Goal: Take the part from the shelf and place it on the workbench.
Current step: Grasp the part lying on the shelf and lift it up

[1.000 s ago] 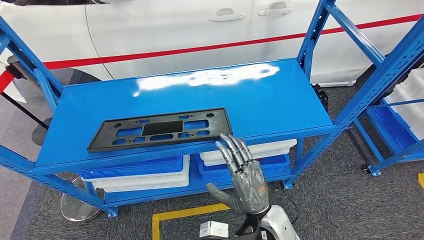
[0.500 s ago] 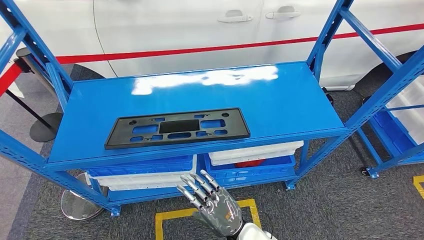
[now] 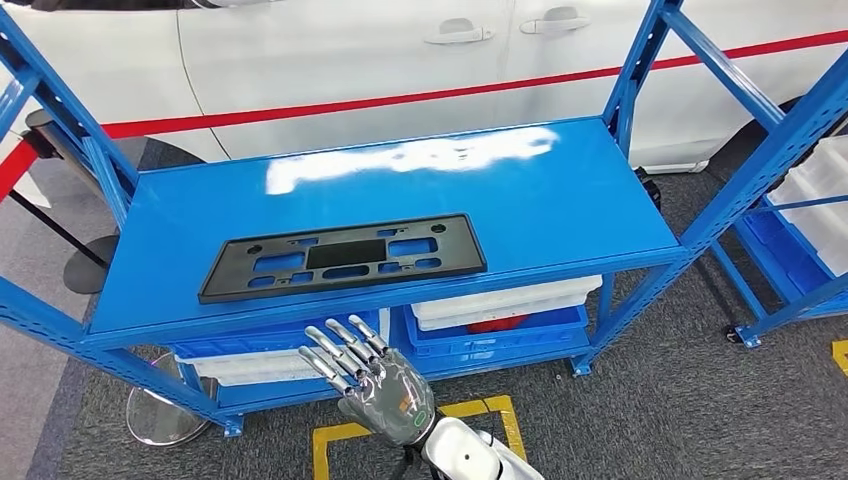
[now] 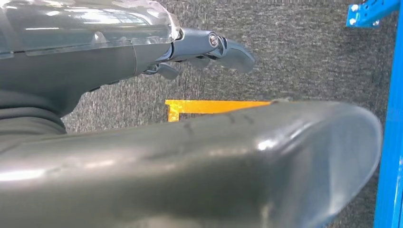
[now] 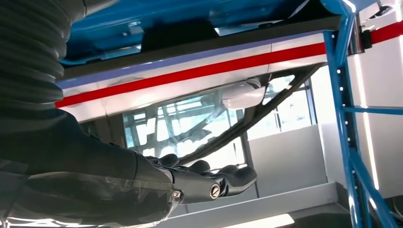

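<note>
A flat black plastic plate (image 3: 343, 257), rectangular with several cut-out slots and small holes, lies flat on the top board of a blue metal shelf rack (image 3: 560, 190). The plate sits toward the front edge of that board, closer to the rack's left end than its right, with its long side running along the edge. Nothing touches it.

In the head view, the robot's right hand (image 3: 370, 375) is raised in front of the rack, below the level of the top board and just beneath the plate's middle. Its silver fingers (image 3: 335, 352) are spread apart and stretched out, pointing up and to the left, and it holds nothing. A white forearm (image 3: 465, 455) leads down from it.

In the left wrist view, the left hand (image 4: 209, 50) hangs over dark grey carpet (image 4: 294, 52), its dark fingers extended and holding nothing, with a strip of yellow floor tape (image 4: 214, 105) beneath and a blue rack post (image 4: 389, 142) at the side.

On the rack's lower level, under the plate, stand blue plastic bins (image 3: 290, 335) stacked with white plastic bins (image 3: 510, 300). Behind the rack is the side of a white car (image 3: 350, 50) with a red barrier belt stretched in front of it. A second blue rack (image 3: 790, 240) holding white bins stands to the right of the first.
</note>
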Tool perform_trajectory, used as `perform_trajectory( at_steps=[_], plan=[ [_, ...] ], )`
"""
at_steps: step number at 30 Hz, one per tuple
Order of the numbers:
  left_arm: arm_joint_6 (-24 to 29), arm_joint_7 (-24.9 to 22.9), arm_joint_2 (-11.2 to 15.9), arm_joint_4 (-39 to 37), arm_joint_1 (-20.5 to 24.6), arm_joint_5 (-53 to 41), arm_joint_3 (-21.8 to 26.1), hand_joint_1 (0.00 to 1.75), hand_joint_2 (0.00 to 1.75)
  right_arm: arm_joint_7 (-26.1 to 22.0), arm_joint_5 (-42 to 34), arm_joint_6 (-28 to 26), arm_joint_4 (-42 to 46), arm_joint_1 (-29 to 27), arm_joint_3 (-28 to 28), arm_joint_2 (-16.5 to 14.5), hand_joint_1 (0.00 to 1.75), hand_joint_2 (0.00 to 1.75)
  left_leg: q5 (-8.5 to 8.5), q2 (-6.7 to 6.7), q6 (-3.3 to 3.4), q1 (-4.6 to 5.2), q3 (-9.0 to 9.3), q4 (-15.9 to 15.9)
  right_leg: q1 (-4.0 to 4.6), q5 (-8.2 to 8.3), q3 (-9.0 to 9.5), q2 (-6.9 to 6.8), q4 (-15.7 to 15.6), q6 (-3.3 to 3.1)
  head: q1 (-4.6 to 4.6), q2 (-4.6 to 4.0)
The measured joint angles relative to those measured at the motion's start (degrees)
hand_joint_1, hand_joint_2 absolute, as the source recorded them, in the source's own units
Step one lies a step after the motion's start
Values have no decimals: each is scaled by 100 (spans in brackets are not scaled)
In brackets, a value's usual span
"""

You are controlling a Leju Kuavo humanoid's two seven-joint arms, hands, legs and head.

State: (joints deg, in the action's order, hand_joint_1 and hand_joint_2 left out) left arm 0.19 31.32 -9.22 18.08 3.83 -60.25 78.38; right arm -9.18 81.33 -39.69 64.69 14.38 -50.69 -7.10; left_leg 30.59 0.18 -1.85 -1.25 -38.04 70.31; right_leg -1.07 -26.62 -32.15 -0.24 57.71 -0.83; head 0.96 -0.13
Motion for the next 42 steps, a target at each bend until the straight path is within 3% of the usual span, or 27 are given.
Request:
perform_trajectory(
  at_steps=[2, 3, 5, 9, 11, 13, 14, 15, 16, 17, 19, 21, 22, 25, 26, 29, 30, 31, 33, 35, 39, 42],
  plan=[
    [-1, -1, 7, -1, -1, 19, 5, 0, 0, 27, -18, -1, -1, 45, -27, -24, 0, 175, -369, 4, -59, -52, 329, -710, -37, -37, 14, 13, 39, 60, 0, 0],
    [-2, -2, 5, -4, 0, 22, 7, 0, 0, 39, -32, -3, -1, 67, -33, -34, 0, 175, -437, -4, -71, -49, 448, -963, -37, -57, 9, 20, 69, 96, 10, 0],
    [-4, -9, 1, -12, 4, 27, 9, 0, 0, 61, -66, -11, -1, 100, -43, -47, 0, 175, -408, -30, -3, -25, 509, -1119, -21, -73, -12, 27, 99, 161, 25, 1],
    [-8, -15, 9, -15, -10, 35, 29, 0, 0, 91, -103, -19, -2, 145, -64, -54, 0, 175, -390, -45, 221, 6, 516, -1140, -40, -148, -39, 25, 179, 273, 24, 0],
    [-8, -16, 11, -15, -8, 39, 42, 0, 0, 110, -115, -21, -9, 167, -76, -54, 0, 175, -388, -41, 307, 14, 532, -1157, -42, -434, -290, 23, 713, 291, 19, 0],
    [-8, -18, 11, -15, -8, 40, 51, 0, 0, 124, -138, -22, -33, 173, -84, -49, 0, 175, -371, -40, 352, 46, 536, -1155, -20, -745, -721, 24, 1508, 284, 16, 0],
    [-8, -20, 11, -15, -12, 40, 56, 0, 0, 128, -153, -22, -48, 172, -86, -46, 0, 175, -362, -41, 367, 68, 544, -1154, -8, -780, -873, 24, 1750, 271, 15, 0],
    [-8, -21, 11, -15, -15, 40, 63, 0, 0, 130, -167, -22, -61, 172, -90, -43, 0, 175, -350, -44, 381, 93, 559, -1154, 9, -713, -937, 24, 1808, 244, 15, 0],
    [-9, -22, 11, -15, -17, 40, 72, 0, 0, 131, -182, -22, -70, 174, -95, -42, 0, 175, -335, -49, 393, 119, 585, -1153, 33, -532, -883, 24, 1628, 197, 15, 0],
    [-11, -24, 10, -15, -17, 40, 80, 0, 0, 131, -191, -22, -75, 177, -102, -42, 0, 175, -317, -55, 402, 142, 617, -1154, 68, -283, -726, 25, 1254, 128, 15, 0],
    [-17, -27, -5, -24, -13, 40, 92, 0, 0, 134, -202, -22, -85, 188, -118, -41, 0, 175, -278, -61, 395, 171, 653, -1153, 141, 45, -392, 19, 504, -35, 36, 0],
    [-28, -37, -17, -32, -8, 44, 99, 0, 0, 153, -228, -19, -103, 198, -133, -40, 0, 175, -260, -54, 350, 156, 647, -1159, 198, 82, -271, 20, 200, -109, 46, 0],
    [-36, -43, -14, -32, -3, 46, 101, 0, 0, 170, -251, -15, -113, 203, -138, -41, 0, 175, -257, -52, 320, 151, 651, -1172, 210, 88, -262, 26, 146, -106, 43, 0],
    [-62, -54, -5, -30, 0, 44, 102, 0, 0, 225, -316, 7, -134, 228, -149, -53, 0, 175, -133, -50, 230, 149, 626, -1027, 121, 119, -116, 19, -43, -94, 58, 1],
    [-70, -55, -2, -28, 1, 41, 102, 0, 0, 241, -327, 20, -140, 242, -156, -57, 0, 175, -13, -51, 192, 139, 519, -786, 89, 124, -56, 10, -98, -93, 70, 1],
    [-93, -66, 2, -28, -9, 36, 103, 0, 0, 306, -337, 75, -176, 264, -170, -56, 0, 175, 323, -49, 67, 54, -41, 196, 72, 76, 12, 3, -114, -93, 87, 0],
    [-97, -71, 7, -28, -19, 34, 103, 0, 0, 339, -335, 102, -190, 263, -169, -55, 0, 175, 272, -48, 30, 23, -137, 295, 61, 52, 26, 11, -100, -78, 88, 0],
    [-99, -75, 15, -28, -28, 31, 104, 0, 0, 373, -330, 134, -200, 263, -168, -54, 0, 175, 106, -46, -4, -4, -124, 170, 45, 21, 45, 20, -80, -56, 88, 0],
    [-102, -82, 30, -29, -36, 22, 104, 0, 0, 460, -291, 217, -208, 267, -162, -50, 0, 175, -335, -39, -59, -46, 145, -521, 12, -64, 88, 37, -19, 16, 89, 0],
    [-110, -86, 36, -29, -33, 6, 103, 0, 0, 545, -234, 263, -211, 267, -141, -30, 0, 175, -515, -43, -27, -42, 370, -1039, 14, -139, 99, 44, 49, 100, 96, 0],
    [-132, -89, 43, -22, -52, -26, 104, 0, 0, 648, -162, 283, -246, 256, -68, 64, 0, 175, -469, -52, 175, -7, 409, -1124, 2, -208, 97, 44, 83, 209, 93, 1],
    [-160, -89, 46, -10, -51, -47, 104, 0, 0, 711, -112, 367, -268, 265, 3, 107, 0, 175, -449, -47, 274, -10, 449, -1149, -17, -484, -155, 33, 615, 259, 89, 0]
  ],
)
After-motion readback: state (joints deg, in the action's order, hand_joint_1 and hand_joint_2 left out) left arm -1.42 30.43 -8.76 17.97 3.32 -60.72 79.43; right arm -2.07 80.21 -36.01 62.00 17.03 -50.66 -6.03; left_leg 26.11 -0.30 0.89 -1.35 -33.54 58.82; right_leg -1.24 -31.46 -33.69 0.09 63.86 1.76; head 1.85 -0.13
